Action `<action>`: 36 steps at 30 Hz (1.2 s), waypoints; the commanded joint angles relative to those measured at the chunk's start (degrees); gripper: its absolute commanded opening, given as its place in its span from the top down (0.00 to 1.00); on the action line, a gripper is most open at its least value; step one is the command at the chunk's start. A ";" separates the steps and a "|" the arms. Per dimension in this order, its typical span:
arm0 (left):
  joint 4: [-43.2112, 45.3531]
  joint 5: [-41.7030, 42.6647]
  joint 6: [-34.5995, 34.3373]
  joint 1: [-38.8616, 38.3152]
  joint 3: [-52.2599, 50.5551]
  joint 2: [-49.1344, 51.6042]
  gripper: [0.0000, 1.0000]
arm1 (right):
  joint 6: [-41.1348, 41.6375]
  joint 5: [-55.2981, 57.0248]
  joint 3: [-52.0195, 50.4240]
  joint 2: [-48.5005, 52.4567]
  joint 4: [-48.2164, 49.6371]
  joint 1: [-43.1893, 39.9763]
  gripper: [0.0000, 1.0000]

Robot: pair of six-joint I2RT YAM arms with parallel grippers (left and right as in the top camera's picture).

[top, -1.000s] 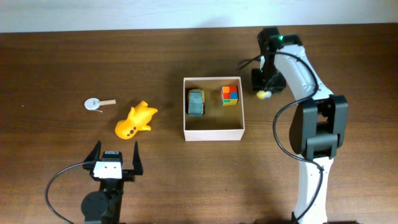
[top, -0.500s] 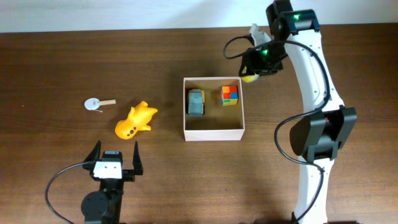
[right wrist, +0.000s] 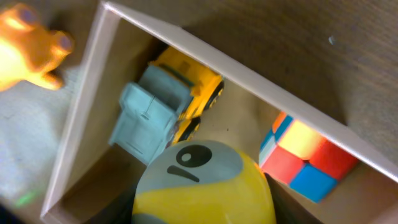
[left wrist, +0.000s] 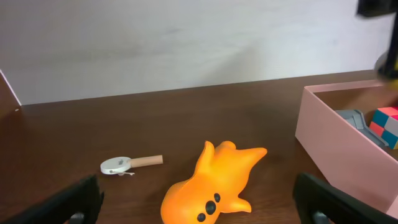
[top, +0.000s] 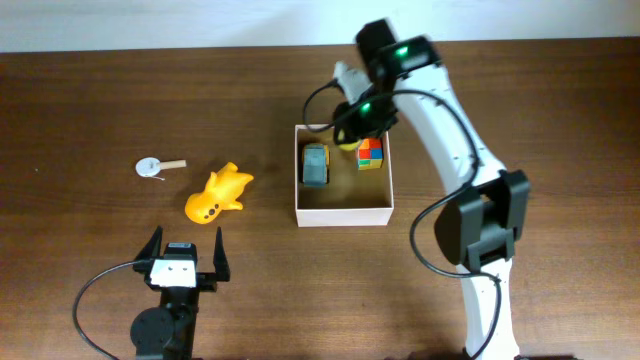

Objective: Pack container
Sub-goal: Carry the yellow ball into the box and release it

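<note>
The container [top: 342, 215] is a square white-walled box with a tan floor at mid table. Inside lie a grey and yellow toy truck [top: 315, 163] and a coloured cube [top: 370, 153]. My right gripper [top: 352, 136] is shut on a yellow and grey ball toy [right wrist: 202, 183] and holds it above the box's far part, between truck [right wrist: 168, 102] and cube [right wrist: 305, 158]. An orange toy animal [top: 218, 194] lies left of the box. My left gripper [top: 183, 262] is open and empty near the front edge, with the orange toy [left wrist: 214, 183] in front of it.
A small white disc with a wooden handle [top: 158, 165] lies at the far left; it also shows in the left wrist view [left wrist: 129, 163]. The box's near wall [left wrist: 339, 152] stands right of the left gripper.
My right gripper has carried the yellow ball toy from right of the box, up and leftward, to above the box's far part. The left arm has not moved.
</note>
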 commanded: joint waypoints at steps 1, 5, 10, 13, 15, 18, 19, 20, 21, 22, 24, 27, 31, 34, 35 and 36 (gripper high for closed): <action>-0.15 -0.20 -0.11 0.37 -0.33 -0.35 0.01 | 4.26 7.39 -4.48 -1.60 3.02 1.64 0.53; -0.15 -0.20 -0.11 0.37 -0.33 -0.35 0.01 | 5.81 7.93 -7.52 -1.57 5.99 1.75 0.53; -0.15 -0.20 -0.11 0.37 -0.33 -0.35 0.01 | 5.86 7.93 -10.56 -1.46 9.22 1.75 0.52; -0.15 -0.20 -0.13 0.37 -0.33 -0.35 0.01 | 5.84 7.93 -11.10 -0.96 9.86 1.90 0.51; -0.15 -0.20 -0.11 0.37 -0.33 -0.35 0.01 | 5.81 7.93 -11.10 -0.92 10.08 1.97 0.41; -0.15 -0.20 -0.11 0.37 -0.33 -0.35 0.01 | 5.81 7.93 -11.10 -0.92 10.34 1.95 0.39; -0.15 -0.20 -0.11 0.37 -0.33 -0.35 0.01 | 5.81 7.93 -11.10 -0.92 10.34 1.95 0.39; -0.15 -0.20 -0.11 0.37 -0.33 -0.35 0.01 | 5.81 7.93 -11.10 -0.92 10.29 1.95 0.37; -0.15 -0.20 -0.11 0.37 -0.33 -0.35 0.01 | 5.81 7.93 -11.10 -0.92 10.27 1.95 0.36; -0.15 -0.20 -0.11 0.37 -0.33 -0.35 0.01 | 5.81 7.91 -11.10 -0.92 10.27 1.97 0.35; -0.15 -0.20 -0.11 0.37 -0.33 -0.35 0.01 | 5.81 7.91 -11.10 -0.92 10.25 1.97 0.35; -0.15 -0.20 -0.11 0.37 -0.33 -0.35 0.01 | 5.84 7.89 -11.10 -0.92 10.19 2.01 0.35; -0.15 -0.20 -0.11 0.37 -0.33 -0.35 0.01 | 5.84 6.43 -10.38 -1.14 8.79 2.01 0.34; -0.15 -0.20 -0.11 0.37 -0.33 -0.35 0.01 | 5.84 3.21 -6.64 -1.33 4.17 2.01 0.34; -0.15 -0.20 -0.11 0.37 -0.33 -0.35 0.01 | 5.84 2.60 -4.55 -1.46 1.92 2.01 0.34; -0.15 -0.20 -0.11 0.37 -0.33 -0.35 0.01 | 5.81 2.29 -2.64 -1.73 -0.09 2.01 0.33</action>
